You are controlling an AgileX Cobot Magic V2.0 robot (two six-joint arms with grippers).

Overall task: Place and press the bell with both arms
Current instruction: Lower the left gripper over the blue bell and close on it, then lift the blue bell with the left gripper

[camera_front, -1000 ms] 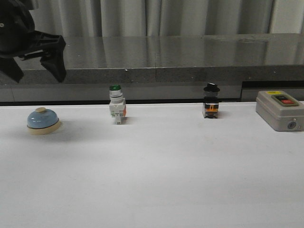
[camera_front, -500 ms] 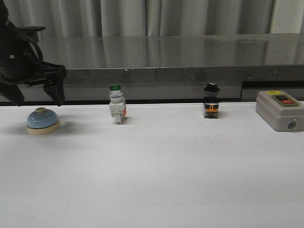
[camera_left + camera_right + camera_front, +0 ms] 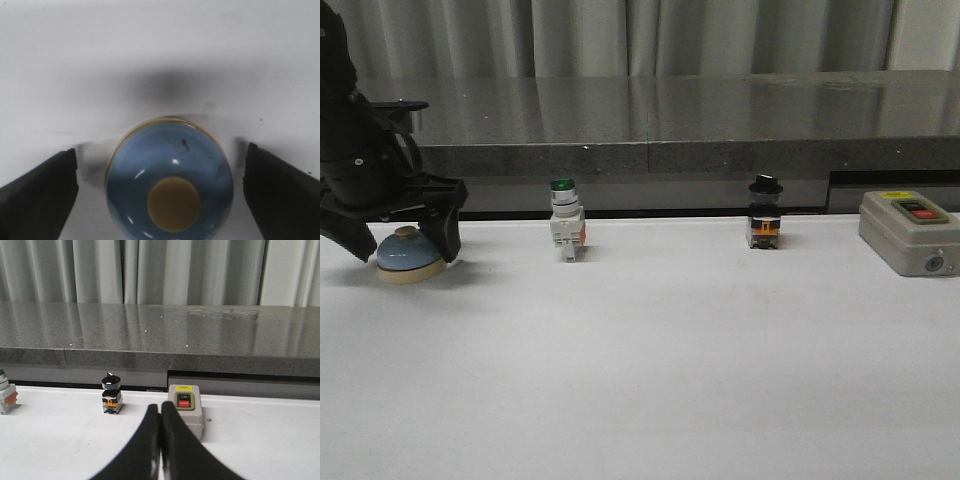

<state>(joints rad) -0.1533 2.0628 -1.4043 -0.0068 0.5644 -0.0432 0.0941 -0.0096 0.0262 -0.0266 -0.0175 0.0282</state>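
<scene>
The light-blue bell (image 3: pixel 408 255) with a cream base and button sits on the white table at the far left. My left gripper (image 3: pixel 402 238) is open and low over it, one finger on each side. In the left wrist view the bell (image 3: pixel 170 175) lies between the two dark fingers (image 3: pixel 40 192), with a gap on both sides. My right gripper (image 3: pixel 160 412) is shut and empty; it shows only in the right wrist view, above the table before the grey box.
A green-capped white pushbutton (image 3: pixel 565 225) stands right of the bell. A black-knobbed switch (image 3: pixel 765 215) stands at centre right. A grey box with a red button (image 3: pixel 910 230) sits far right. A dark stone ledge (image 3: pixel 700 140) runs behind the table.
My left gripper has come down from above the bell until its open fingers straddle it. The bell has not moved.
</scene>
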